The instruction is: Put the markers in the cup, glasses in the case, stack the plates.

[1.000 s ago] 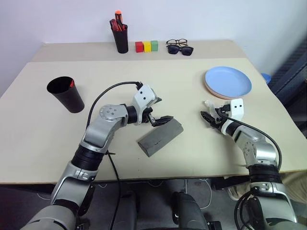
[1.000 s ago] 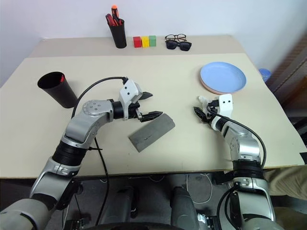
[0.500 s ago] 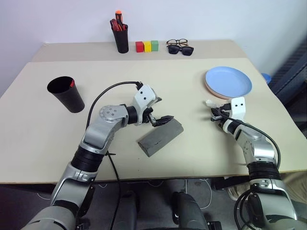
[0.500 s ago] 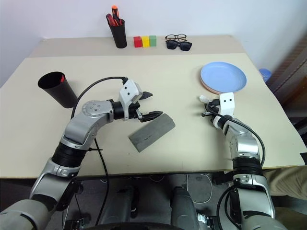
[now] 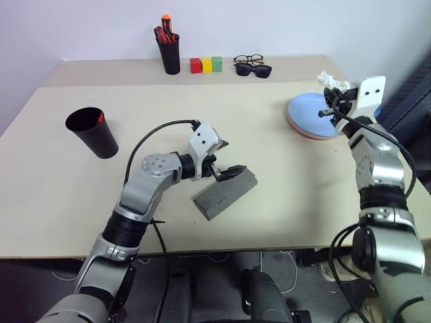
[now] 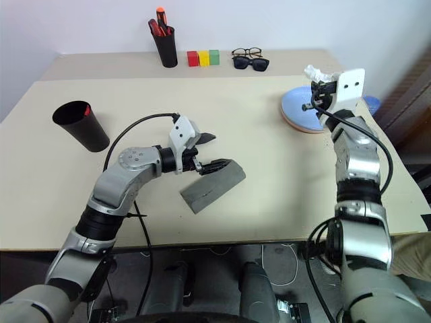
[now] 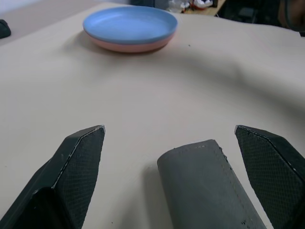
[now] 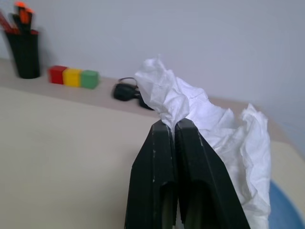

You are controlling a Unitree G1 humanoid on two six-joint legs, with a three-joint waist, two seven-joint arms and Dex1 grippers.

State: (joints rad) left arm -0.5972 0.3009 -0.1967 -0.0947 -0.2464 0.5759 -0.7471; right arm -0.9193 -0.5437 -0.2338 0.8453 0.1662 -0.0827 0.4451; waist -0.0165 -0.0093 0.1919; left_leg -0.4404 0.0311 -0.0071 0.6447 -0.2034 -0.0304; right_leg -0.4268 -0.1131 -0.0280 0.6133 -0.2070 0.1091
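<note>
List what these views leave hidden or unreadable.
- Wide black plastic cup: only a red marker tip shows at the rim; head views, its wall hides any other contents.
- Salmon pink plate: only its edge shows under the light blue plate.
- Grey hard-shell case: closed, contents hidden.

The surface [image 5: 283, 202] carries two stacked plates [image 7: 128, 26], one black cup [image 5: 92, 132], one grey case [image 5: 225, 194] and one pen holder [image 5: 170, 55]. Three coloured blocks [image 5: 206, 64] and two pairs of glasses [image 5: 252, 65] sit at the back; one crumpled white tissue [image 8: 209, 119] is visible
</note>
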